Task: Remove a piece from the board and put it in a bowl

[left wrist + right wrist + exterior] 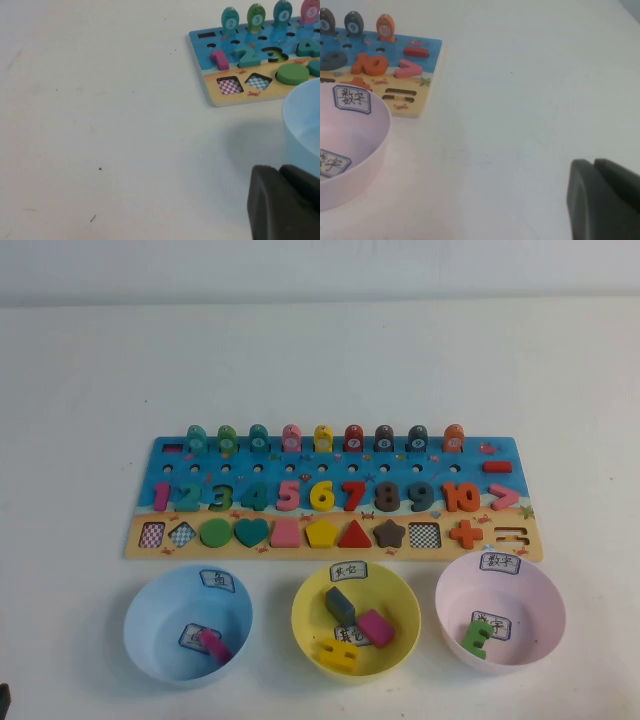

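The green token (227, 438) with a pale number mark stands second from the left in the row of tokens along the far edge of the board (150, 455). It also shows in the left wrist view (256, 15), beside the teal token (230, 19). The light blue bowl (140, 600) sits in front of the board's left end and holds a pink piece (214, 644). My left gripper (277, 172) is shut and empty, low over the table well short of the blue bowl, off to its near left. My right gripper (594, 165) is shut and empty, to the right of the pink bowl (365, 165).
A yellow bowl (305, 605) with several pieces sits in front of the board's middle. A pink bowl (450, 585) with a green piece sits at the right. Bare white table lies left and right of the board and behind it.
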`<state>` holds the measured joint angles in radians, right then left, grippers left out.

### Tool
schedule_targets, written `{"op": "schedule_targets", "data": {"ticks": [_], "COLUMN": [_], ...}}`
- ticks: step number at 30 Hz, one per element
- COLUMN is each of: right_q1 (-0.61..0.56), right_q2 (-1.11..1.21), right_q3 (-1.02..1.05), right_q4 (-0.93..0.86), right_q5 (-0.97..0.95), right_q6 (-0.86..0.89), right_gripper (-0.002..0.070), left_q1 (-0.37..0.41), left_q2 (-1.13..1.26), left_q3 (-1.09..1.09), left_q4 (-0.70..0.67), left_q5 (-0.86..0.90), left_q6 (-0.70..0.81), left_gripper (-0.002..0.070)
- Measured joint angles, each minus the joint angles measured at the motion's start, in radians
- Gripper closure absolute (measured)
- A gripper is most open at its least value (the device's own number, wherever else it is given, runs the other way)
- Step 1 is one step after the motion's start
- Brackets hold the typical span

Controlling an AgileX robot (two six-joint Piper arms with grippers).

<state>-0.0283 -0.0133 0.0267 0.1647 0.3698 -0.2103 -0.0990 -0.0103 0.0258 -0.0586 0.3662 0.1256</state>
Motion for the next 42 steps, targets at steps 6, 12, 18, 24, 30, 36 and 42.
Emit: {"op": "schedule_targets", "data": {"ticks": [6,12,18,24,30,36,42], "right_q1": [0.0,0.0,0.0,0.0,0.0,0.0,0.0], "right_q2": [0.0,0.0,0.0,0.0,0.0,0.0,0.0], "right_q3": [0.0,0.0,0.0,0.0,0.0,0.0,0.0], "right_q4": [0.0,0.0,0.0,0.0,0.0,0.0,0.0], "right_q5": [0.0,0.0,0.0,0.0,0.0,0.0,0.0], "right_q6": [0.0,0.0,0.0,0.0,0.0,0.0,0.0], "right_gripper": [0.0694,0.0694,0.0694,0.0694,0.0694,0.0694,0.0694], "left_q1": [0.0,0.0,0.0,0.0,0.0,0.0,0.0], "left_q2": [0.0,0.0,0.0,0.0,0.0,0.0,0.0], "left_q3": [0.0,0.0,0.0,0.0,0.001,0.001,0.001], "left_q4": [0.0,0.0,0.027,0.023,-0.17,-0.503,-0.606], "left_q5": [0.0,0.0,0.0,0.0,-0.073,-0.244,-0.316], "left_q6": [0.0,0.0,0.0,0.0,-0.03,-0.084,-0.093], "left_gripper": [0.0678,0.0678,0.0678,0.0678,0.0678,0.0678,0.0678]}}
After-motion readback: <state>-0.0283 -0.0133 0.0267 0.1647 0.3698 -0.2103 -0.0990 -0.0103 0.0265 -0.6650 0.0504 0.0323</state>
